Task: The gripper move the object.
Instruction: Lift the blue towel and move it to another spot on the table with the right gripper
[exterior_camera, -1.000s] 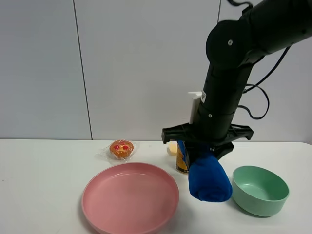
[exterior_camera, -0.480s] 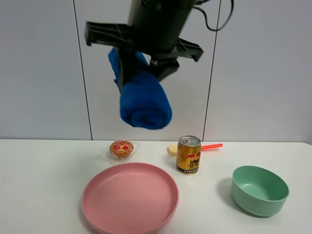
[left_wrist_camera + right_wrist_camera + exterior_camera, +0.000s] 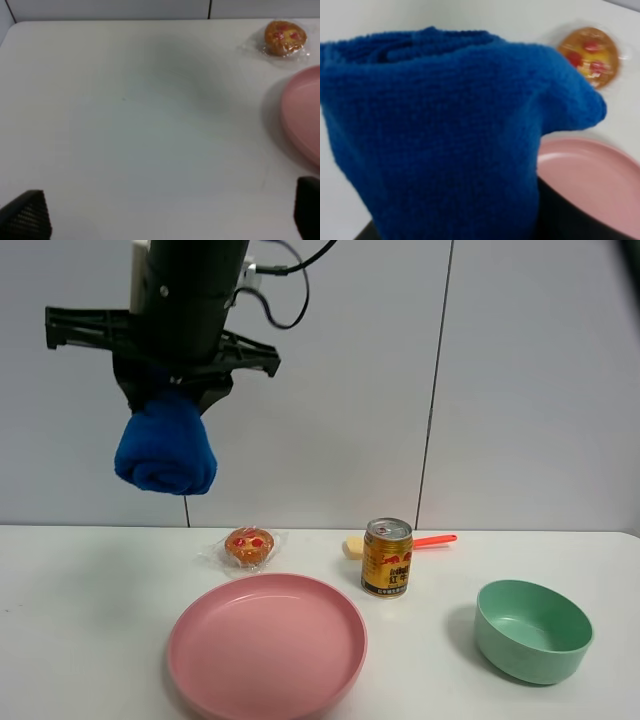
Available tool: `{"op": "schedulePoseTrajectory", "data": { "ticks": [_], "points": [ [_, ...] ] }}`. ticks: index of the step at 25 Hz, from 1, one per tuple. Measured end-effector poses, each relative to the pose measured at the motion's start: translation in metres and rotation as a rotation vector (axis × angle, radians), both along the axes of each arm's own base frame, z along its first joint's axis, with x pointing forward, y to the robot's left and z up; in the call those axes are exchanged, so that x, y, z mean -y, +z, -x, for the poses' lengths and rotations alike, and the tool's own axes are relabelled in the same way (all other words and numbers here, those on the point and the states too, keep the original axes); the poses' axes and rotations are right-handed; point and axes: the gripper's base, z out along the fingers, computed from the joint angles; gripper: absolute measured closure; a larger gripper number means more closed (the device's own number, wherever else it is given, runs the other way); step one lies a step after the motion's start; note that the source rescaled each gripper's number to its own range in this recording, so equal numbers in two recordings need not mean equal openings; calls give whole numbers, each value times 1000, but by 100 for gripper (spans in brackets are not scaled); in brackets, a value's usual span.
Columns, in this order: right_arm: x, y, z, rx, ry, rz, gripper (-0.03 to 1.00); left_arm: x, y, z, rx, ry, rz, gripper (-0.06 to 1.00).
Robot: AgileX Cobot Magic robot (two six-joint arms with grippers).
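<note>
Writing: only the gold drink can (image 3: 387,560) carries print, red and dark marks on its side. The lettering is too small to read. No other label is legible.

Count:
- one blue cloth roll (image 3: 165,450)
- one pink plate (image 3: 267,645)
- one green bowl (image 3: 533,630)
- one can
- one clear-wrapped muffin (image 3: 249,546) with red spots on top
- one utensil with an orange-red handle (image 3: 432,540) and a pale head, lying behind the can
- two hands

Right hand (image 3: 165,375): high above the counter (image 3: 80,620), pressed together on the upper end of the blue cloth roll. The roll hangs straight down beneath the hand, well clear of the counter. It fills the right wrist view.

Below this hand and a little to one side lie the muffin and the plate, just apart from each other. The can is farther from the hand and the bowl is farthest.

Left hand (image 3: 165,220): spread and holding nothing, with only the two black fingertips (image 3: 25,217) showing. Bare counter lies beneath it. The muffin and the plate's edge are ahead of it and off to one side.
</note>
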Motion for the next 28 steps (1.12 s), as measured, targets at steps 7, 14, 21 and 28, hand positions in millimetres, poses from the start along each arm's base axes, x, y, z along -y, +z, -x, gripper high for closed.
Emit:
{"op": "schedulePoseTrajectory", "data": {
  "ticks": [7,14,21,28],
  "points": [
    [-34,-71,-31,-22,-117,-20,97,0,0,0,0,0,0,-6],
    [-31,-104,-58,11,-301,-57,97,0,0,0,0,0,0,-6],
    [-36,-135,-79,17,-353,-199,97,0,0,0,0,0,0,-6],
    [-37,-157,-96,25,-380,-339,97,0,0,0,0,1,-1,-6]
  ]
}}
